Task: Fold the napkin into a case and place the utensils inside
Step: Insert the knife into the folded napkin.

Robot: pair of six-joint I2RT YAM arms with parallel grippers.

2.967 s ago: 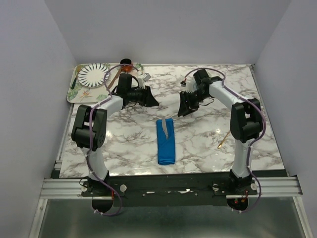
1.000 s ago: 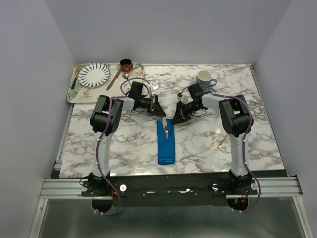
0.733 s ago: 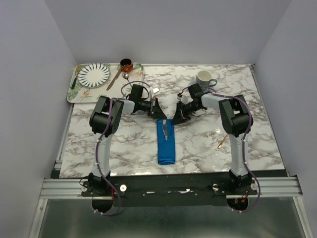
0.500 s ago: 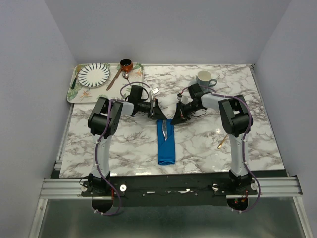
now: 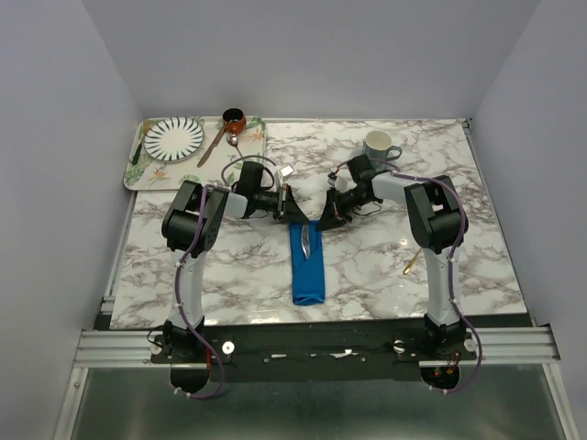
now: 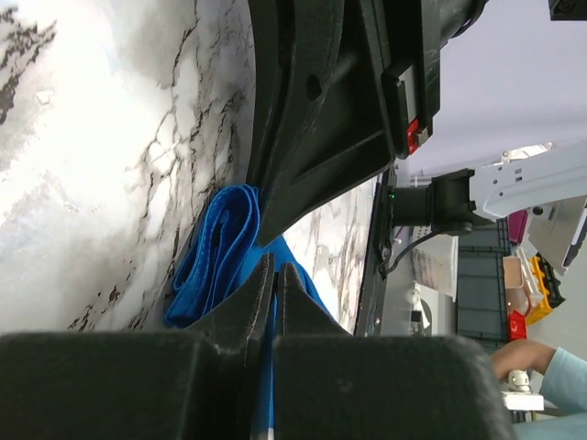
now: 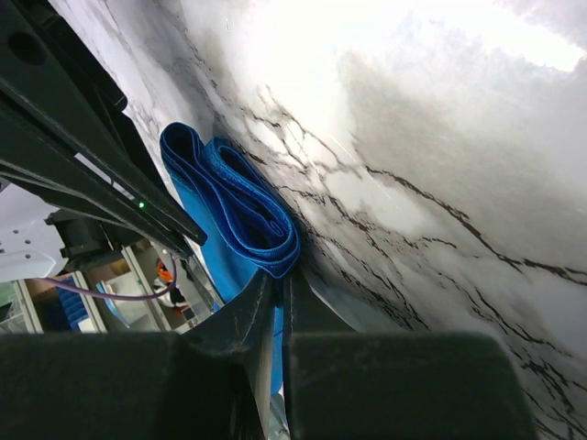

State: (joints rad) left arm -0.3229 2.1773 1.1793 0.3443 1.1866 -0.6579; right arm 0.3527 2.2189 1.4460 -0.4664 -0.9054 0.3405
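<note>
- Note the case (image 5: 307,270) lying flat mid-worktop (image 5: 229,266), the silver utensil (image 5: 307,240) on its far end, the gold spoon (image 5: 413,259) well apart to the right.
- Pinching a far corner of the cloth: the right claw; just above the cloth: the left claw (image 5: 295,213), fingers pressed together.
- Raise that corner only slightly, likely to open the mouth, without dragging folds loose or rolling the utensil off.
</note>
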